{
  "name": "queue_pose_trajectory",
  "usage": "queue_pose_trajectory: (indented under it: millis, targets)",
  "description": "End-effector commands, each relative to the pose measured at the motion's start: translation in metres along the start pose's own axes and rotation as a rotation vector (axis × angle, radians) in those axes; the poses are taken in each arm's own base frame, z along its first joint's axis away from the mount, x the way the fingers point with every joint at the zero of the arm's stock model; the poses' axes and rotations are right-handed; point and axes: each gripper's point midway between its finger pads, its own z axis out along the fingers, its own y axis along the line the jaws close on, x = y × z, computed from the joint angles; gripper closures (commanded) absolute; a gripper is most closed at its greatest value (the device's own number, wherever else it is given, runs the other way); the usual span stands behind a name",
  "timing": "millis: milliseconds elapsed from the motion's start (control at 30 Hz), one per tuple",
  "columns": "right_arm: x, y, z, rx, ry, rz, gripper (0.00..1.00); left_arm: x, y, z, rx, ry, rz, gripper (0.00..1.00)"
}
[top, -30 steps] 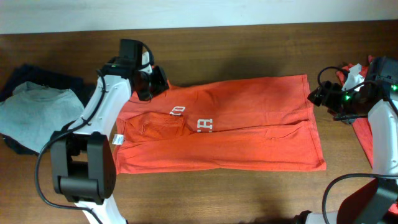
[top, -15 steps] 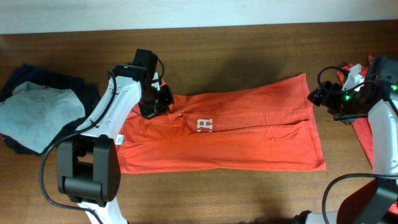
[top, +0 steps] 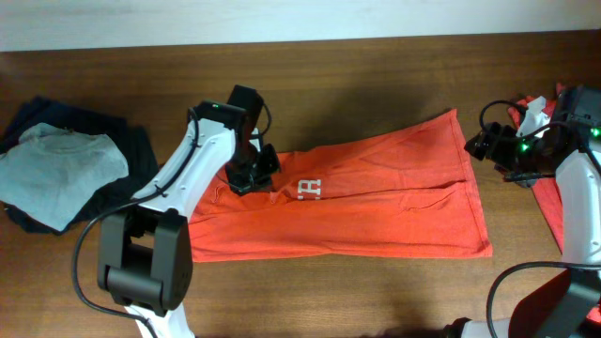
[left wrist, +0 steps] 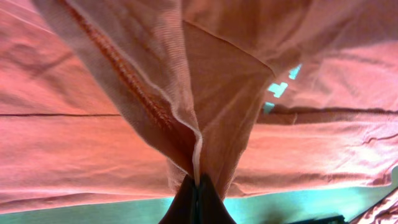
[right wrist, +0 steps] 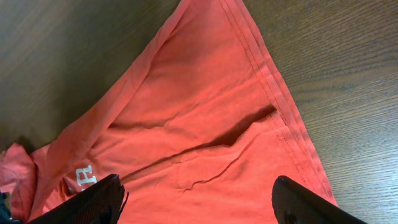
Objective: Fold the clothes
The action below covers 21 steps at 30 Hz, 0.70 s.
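Shirt (top: pixel 376 207) on the move: your left gripper (top: pixel 252 175), jaws clenched on a pinch of its fabric, has hauled the back edge near the left end toward the front. The first fold looks under way, not yet laid. Your right gripper (right wrist: pixel 198 202) hovers over the far corner, jaws released, grasping nothing. Count: one shirt mid-table, one grey tee (top: pixel 56 169) on one dark pile (top: pixel 141 150), and one red scrap (top: pixel 549 197) far right.

Your left hand (top: pixel 252 175), pinched on a fold of the T-shirt (top: pixel 376 207), blocks the shirt's left end. Bare counter (top: pixel 376 75) lies open behind and in front of the shirt. A grey tee (top: pixel 56 169) on navy garments (top: pixel 131 150) crowds the far left, and red cloth (top: pixel 547 192) lies beside your right hand (top: pixel 484 147).
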Motion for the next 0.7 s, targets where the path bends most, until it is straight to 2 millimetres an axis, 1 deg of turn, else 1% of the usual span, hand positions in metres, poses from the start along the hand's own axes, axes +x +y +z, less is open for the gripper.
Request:
queue_pose_trajectory:
  millis: [0,67,167,267,300,333,367,400,433,500,533,567,667]
  targets:
    - [-0.005,0.001,-0.007,0.006,-0.026,-0.018,0.19,0.006,-0.01,-0.011,0.03,-0.011,0.008,1.0]
    - [-0.005,0.001,-0.007,0.006,-0.026,-0.018,0.19,0.006,-0.009,-0.011,0.026,-0.01,0.022,0.98]
    - [-0.005,0.001,-0.007,0.006,-0.025,-0.018,0.18,0.0,-0.001,-0.015,0.015,-0.028,0.018,0.85]
    - [-0.005,0.001,-0.007,0.006,-0.025,-0.017,0.18,-0.014,0.015,-0.028,0.002,-0.078,-0.012,0.7]
    - [-0.005,0.001,-0.007,0.006,-0.026,-0.018,0.18,-0.021,0.022,-0.035,0.007,-0.097,-0.016,0.61]
    - [-0.005,0.001,-0.007,0.006,-0.026,-0.018,0.19,-0.026,0.028,-0.04,0.012,-0.114,-0.017,0.56]
    - [-0.005,0.001,-0.007,0.006,-0.026,-0.018,0.19,-0.038,0.039,-0.048,0.012,-0.15,-0.016,0.48]
    - [-0.005,0.001,-0.007,0.006,-0.026,-0.018,0.19,-0.046,0.045,-0.051,0.004,-0.178,-0.02,0.44]
    - [-0.005,0.001,-0.007,0.006,-0.026,-0.018,0.19,-0.055,0.052,-0.054,-0.009,-0.21,-0.027,0.42]
    - [-0.005,0.001,-0.007,0.006,-0.025,-0.017,0.18,-0.074,0.062,-0.054,-0.042,-0.273,-0.01,0.43]
    - [-0.005,0.001,-0.007,0.006,-0.025,-0.017,0.18,-0.083,0.062,-0.051,-0.051,-0.295,0.023,0.43]
    - [-0.005,0.001,-0.007,0.006,-0.025,-0.017,0.18,-0.087,0.061,-0.049,-0.05,-0.302,0.044,0.44]
    - [-0.004,0.001,-0.007,0.006,-0.022,-0.016,0.18,-0.099,0.061,-0.032,-0.065,-0.297,0.092,0.45]
